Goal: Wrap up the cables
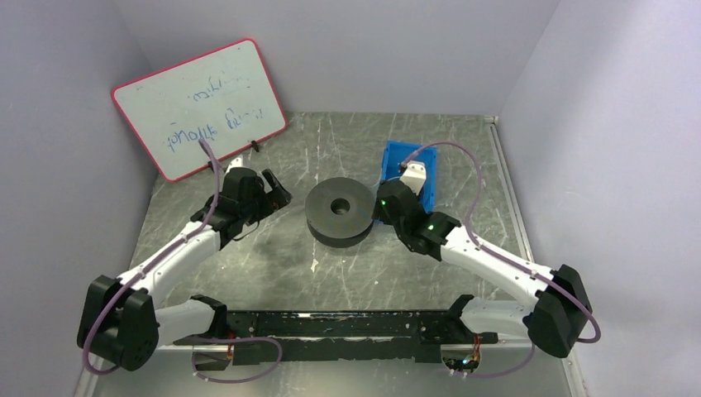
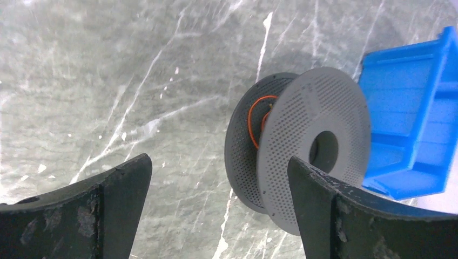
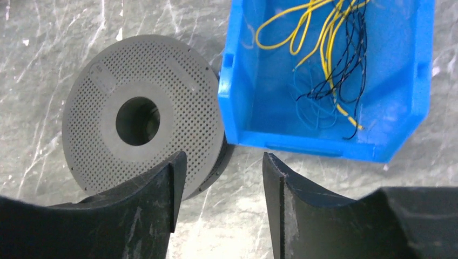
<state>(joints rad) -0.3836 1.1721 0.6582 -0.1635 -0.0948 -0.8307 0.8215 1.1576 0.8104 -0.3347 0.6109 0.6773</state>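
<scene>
Spool: central, reachable by both arms; orange cable on core (few turns); yellow cables await in bin; left gripper, right gripper agape, empty.

We log a grey marbled table, streaked white. At 10 o'clock a red-framed whiteboard stands tilted by the left wall; we cannot read its writing. At 1 o'clock a blue bin rests on the table. Near centre, toward 7 o'clock, a small white patch of marbling. At 6 o'clock a black rail runs along the near edge
</scene>
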